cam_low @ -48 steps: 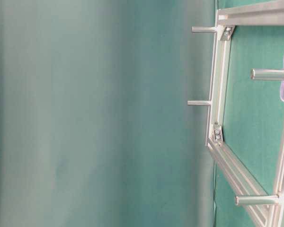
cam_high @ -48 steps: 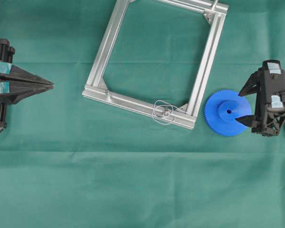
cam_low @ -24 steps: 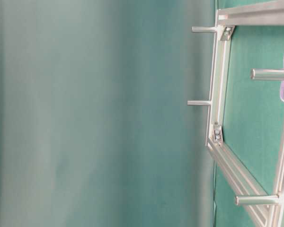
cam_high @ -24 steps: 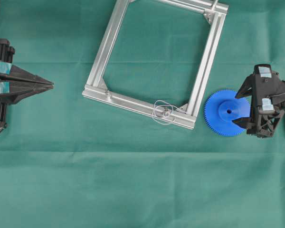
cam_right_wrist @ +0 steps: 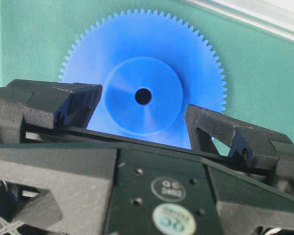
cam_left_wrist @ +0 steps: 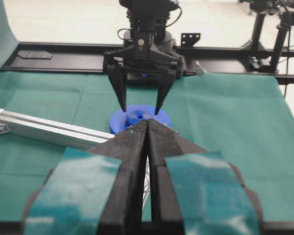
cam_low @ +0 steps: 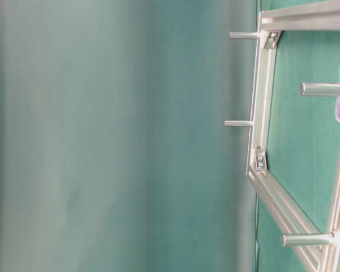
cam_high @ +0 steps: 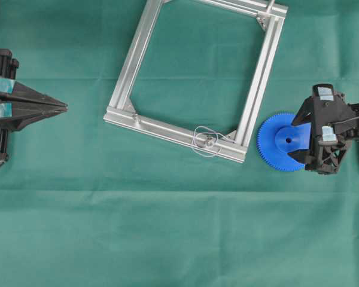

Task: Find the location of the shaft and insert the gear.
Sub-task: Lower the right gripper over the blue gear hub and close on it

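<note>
The gear (cam_high: 282, 142) lies flat on the green counter (cam_high: 167, 239), hub up, just right of the aluminium frame (cam_high: 194, 78) and near its lower right corner. The right end effector (cam_high: 299, 136) hangs over the gear's right half with its fingers spread wide, one on each side of the raised hub (cam_right_wrist: 143, 95). From the wrist view the fingers straddle the hub without visibly touching it. This placement suggests a grasp on the hub rather than the toothed rim, which would keep the centre hole free for the pin.

The shaft (cam_high: 209, 142) stands on the frame's near rail, ringed by a thin wire loop (cam_high: 204, 142), well left of the gear. The gear is not yet lifted, so the task is at its start.

The left end effector (cam_high: 63, 106) waits at the far left of the counter, fingers pressed together and holding nothing, well clear of the frame, probably so it stays out of the working path.
</note>
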### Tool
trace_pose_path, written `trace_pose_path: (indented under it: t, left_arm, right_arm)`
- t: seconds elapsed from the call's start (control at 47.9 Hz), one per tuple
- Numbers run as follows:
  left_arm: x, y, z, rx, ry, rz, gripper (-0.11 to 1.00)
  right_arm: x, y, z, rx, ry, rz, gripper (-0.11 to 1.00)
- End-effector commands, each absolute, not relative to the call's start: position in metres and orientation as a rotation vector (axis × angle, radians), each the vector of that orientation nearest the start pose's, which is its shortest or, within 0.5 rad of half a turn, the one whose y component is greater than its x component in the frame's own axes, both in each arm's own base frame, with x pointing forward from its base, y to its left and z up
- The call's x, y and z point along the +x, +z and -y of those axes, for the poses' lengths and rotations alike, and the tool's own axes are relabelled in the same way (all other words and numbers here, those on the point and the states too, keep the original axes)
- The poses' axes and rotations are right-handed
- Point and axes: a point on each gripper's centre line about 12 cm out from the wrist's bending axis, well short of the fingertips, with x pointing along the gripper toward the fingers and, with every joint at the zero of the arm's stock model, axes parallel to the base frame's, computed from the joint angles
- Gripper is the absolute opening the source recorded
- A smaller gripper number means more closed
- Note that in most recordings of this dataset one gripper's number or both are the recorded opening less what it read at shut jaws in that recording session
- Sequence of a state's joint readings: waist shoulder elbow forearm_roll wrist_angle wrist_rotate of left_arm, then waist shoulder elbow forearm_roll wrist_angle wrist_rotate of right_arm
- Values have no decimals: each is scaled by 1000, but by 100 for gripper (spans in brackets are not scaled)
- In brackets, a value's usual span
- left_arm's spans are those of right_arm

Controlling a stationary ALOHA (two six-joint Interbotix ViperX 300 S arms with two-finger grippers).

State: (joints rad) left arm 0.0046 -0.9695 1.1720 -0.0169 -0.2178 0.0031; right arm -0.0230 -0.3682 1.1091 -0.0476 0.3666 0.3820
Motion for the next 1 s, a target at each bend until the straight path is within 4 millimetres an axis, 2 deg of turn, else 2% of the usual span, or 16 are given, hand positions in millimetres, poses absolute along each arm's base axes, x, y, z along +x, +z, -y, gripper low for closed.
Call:
trace_pose_path:
  t: [0.0,0.542,0.98]
  left_arm:
    - [201,299,-2,-15,11,46,1]
    - [201,299,-2,-16,11,45,1]
    - [201,299,-2,-16,11,41,1]
  right_arm:
    - [228,124,6,308,-213,-1065,92]
    - [233,109,6,309,-217,-1093,92]
    - [232,107,6,323,-231,-1109,91]
